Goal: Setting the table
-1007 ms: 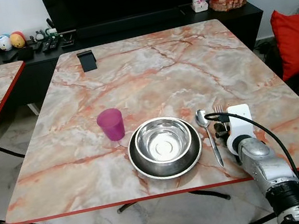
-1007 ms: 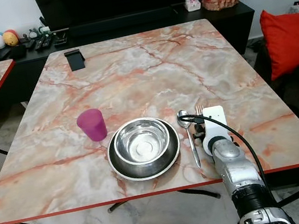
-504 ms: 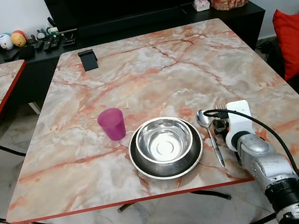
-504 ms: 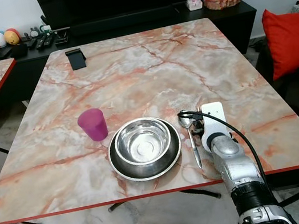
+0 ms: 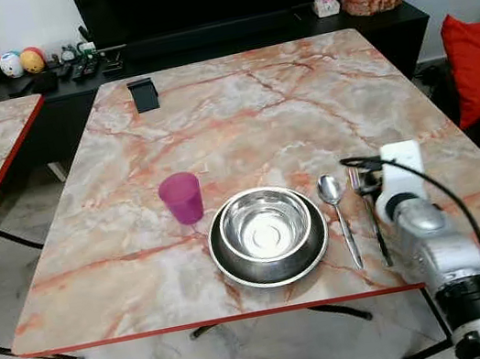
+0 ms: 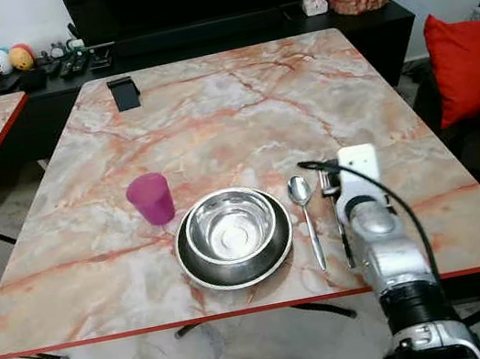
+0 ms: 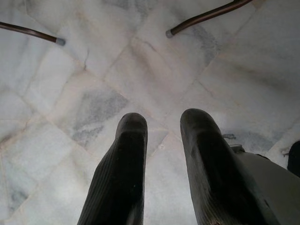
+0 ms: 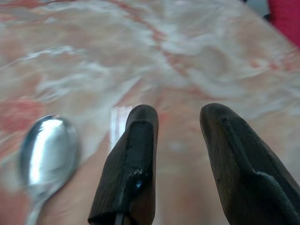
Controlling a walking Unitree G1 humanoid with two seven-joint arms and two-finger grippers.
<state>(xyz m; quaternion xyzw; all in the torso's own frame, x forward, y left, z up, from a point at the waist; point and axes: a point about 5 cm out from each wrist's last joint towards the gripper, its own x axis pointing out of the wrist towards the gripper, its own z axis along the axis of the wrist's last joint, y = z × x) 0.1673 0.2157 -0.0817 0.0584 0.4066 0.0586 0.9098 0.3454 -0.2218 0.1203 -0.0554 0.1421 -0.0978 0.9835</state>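
Left eye view: the table is seen set at its near edge, lower centre of the frame, with a steel bowl nested in a plate, a purple cup up-left of them, a spoon just right of the plate and a fork just right of the spoon. Both utensils are laid with long axes running near-to-far, heads toward the far side, roughly parallel, close but not touching.

The right end effector is held low over the table at the lower right of the frame, just right of the fork's tines; the wrist block covers it in the head views. In the right wrist view its two fingers are seen parted with bare table between them, nothing clamped, and the spoon's bowl lies off to one side of them. The fork's tines are made out just beside the left finger in that wrist view.

The fork is judged to be already placed, so the relation that matters is that the fork lies just beside the right end effector toward frame centre, handle pointing back along the arm; a straight pull-back along that axis would be needed to avoid a nudge.

The left end effector hangs idle over the floor, fingers apart, well away from the setting; the right arm is by far the nearer.
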